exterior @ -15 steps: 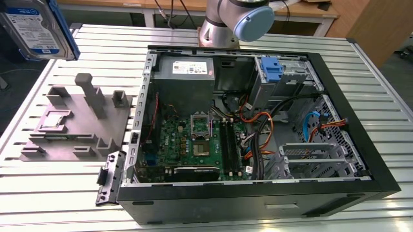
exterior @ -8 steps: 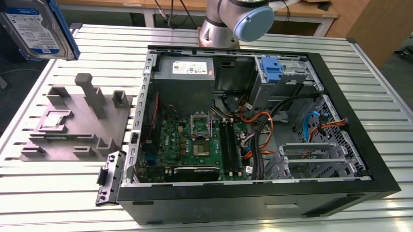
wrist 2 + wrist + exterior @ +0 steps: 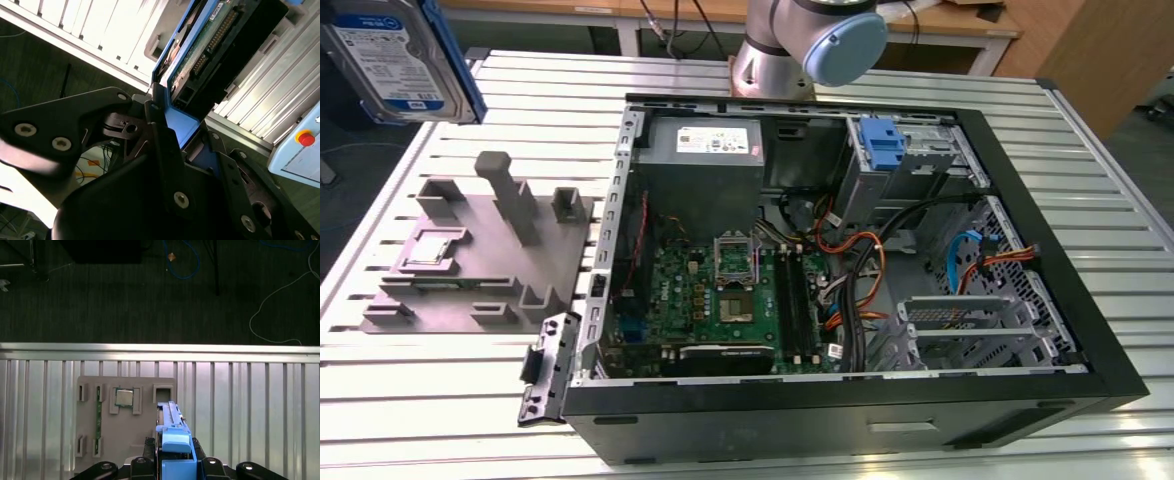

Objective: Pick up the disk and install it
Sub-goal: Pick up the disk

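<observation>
Disk [image 3: 387,50] hangs in the air high at the exterior view's left, clear of the slatted metal surface [image 3: 560,90] and well apart from the open computer case [image 3: 1067,330]. It stands on edge, its long axis running up and down with a slight lean. Its white and blue label faces the exterior camera, and its blue bracket [image 3: 470,70] runs along the side toward the exterior view's right. The jaws are closed on it: in the second wrist view the black fingers [image 3: 162,145] press on the bracketed end, and the disk reaches away from them with its green circuit-board face and connector row showing. In the first wrist view the wrist points straight down and the disk is seen edge-on as a thin strip capped in blue. Below it lies the grey fixture [image 3: 125,430], and the disk lines up with that fixture's edge. A square chip [image 3: 125,397] sits in a pocket of the fixture. Past the surface's rim is dark floor [image 3: 125,290] with loose cables. The arm's base [image 3: 781,50] stands behind the case, near the power supply [image 3: 704,140]. Inside the case a bare blue drive bracket [image 3: 886,140] sits in the cage beside that supply
</observation>
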You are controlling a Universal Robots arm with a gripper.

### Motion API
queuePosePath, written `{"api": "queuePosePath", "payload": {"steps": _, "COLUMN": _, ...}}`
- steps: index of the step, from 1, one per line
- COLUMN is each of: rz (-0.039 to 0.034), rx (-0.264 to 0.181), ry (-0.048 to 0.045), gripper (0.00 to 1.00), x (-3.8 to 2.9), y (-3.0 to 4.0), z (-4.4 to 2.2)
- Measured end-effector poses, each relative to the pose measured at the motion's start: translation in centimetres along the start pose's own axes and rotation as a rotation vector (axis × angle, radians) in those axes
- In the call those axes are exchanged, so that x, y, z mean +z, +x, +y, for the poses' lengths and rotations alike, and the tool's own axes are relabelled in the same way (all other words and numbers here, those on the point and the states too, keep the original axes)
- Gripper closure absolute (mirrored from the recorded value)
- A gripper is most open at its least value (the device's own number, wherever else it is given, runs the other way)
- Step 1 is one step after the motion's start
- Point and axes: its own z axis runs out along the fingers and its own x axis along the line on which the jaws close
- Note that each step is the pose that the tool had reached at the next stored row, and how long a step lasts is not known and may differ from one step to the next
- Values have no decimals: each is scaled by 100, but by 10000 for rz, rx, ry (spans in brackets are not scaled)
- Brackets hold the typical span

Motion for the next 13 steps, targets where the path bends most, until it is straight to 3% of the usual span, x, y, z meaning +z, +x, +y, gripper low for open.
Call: {"api": "queuePosePath", "payload": {"steps": 13, "rz": 0, "rx": -2, "ry": 0, "gripper": 64, "x": -340, "y": -5, "z": 6}}
